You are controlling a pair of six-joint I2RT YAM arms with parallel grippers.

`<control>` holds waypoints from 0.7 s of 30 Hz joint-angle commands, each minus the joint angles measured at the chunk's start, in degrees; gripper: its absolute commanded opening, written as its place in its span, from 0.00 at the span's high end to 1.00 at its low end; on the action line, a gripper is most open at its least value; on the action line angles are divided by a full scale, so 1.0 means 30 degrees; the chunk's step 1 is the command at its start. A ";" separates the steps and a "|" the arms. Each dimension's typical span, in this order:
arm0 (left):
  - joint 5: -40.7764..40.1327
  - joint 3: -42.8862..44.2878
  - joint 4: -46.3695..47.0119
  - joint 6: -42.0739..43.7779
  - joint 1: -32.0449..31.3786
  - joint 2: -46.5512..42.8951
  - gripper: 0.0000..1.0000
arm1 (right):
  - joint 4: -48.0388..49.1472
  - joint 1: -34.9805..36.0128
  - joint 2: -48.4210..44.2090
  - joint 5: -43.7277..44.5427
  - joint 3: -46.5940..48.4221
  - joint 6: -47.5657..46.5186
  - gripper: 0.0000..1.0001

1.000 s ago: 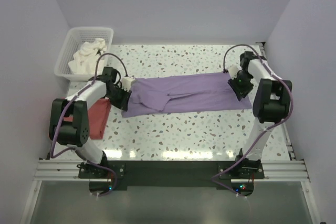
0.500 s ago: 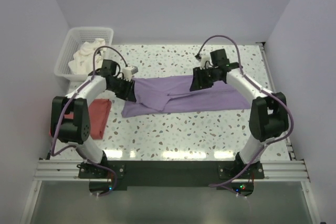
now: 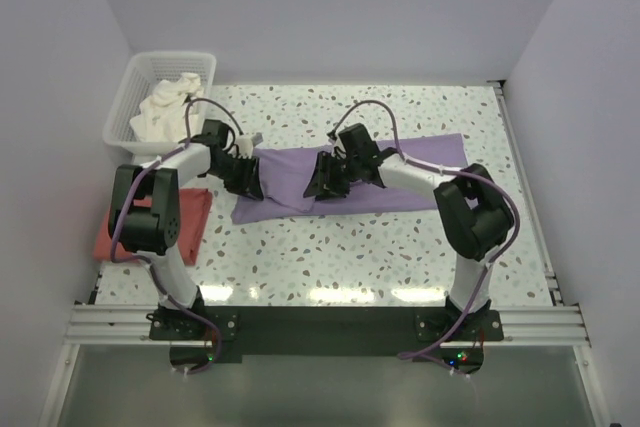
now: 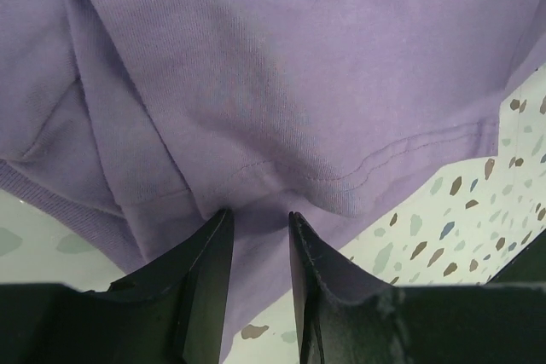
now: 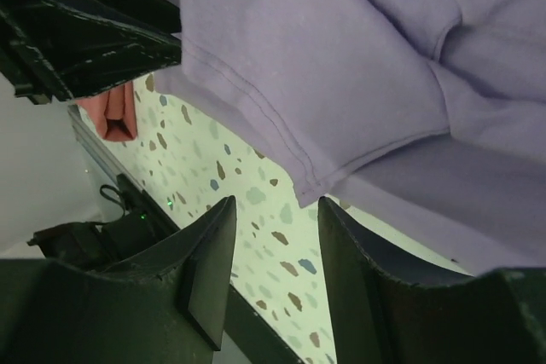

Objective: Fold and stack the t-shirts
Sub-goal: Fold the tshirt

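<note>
Right gripper (image 5: pixel 273 210) had swung to the lilac-purple soft cloth t-shirt's (image 3: pixel 287 173) middle; it and left gripper (image 4: pixel 256 226) gaped part-open, empty, fold seemingly released

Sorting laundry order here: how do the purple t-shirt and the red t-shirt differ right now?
The purple t-shirt lies mid-table as a long folded band; the red t-shirt sits at the left edge. The purple t-shirt is mostly in view; the red t-shirt is partly hidden by the left arm. Both are plain cloth lying on the speckled table.
</note>
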 commanded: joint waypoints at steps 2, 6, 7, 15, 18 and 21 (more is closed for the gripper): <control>0.0007 0.0594 0.0533 -0.0496 0.0148 -0.0097 0.62 | 0.1272 0.0311 0.0209 0.0761 -0.0885 0.3171 0.54; 0.0007 0.0565 0.0561 -0.0525 0.0148 -0.0127 0.62 | 0.1710 0.0400 0.0676 0.0848 -0.1238 0.3612 0.54; 0.0007 0.0564 0.0533 -0.0554 0.0148 -0.0098 0.62 | 0.1827 0.0400 0.0794 0.0732 -0.1297 0.3786 0.55; -0.0022 0.0711 0.0328 -0.0584 0.0177 -0.0127 0.61 | 0.2590 0.0400 0.2172 -0.0293 -0.0799 0.4695 0.60; -0.0168 0.0798 0.0298 -0.0672 0.0293 -0.0214 0.61 | 0.2824 0.0400 0.2143 -0.0557 -0.1004 0.5047 0.62; -0.0141 0.0915 0.0269 -0.0818 0.0556 -0.0390 0.61 | 0.3057 0.0400 0.2143 -0.0849 -0.1063 0.5135 0.66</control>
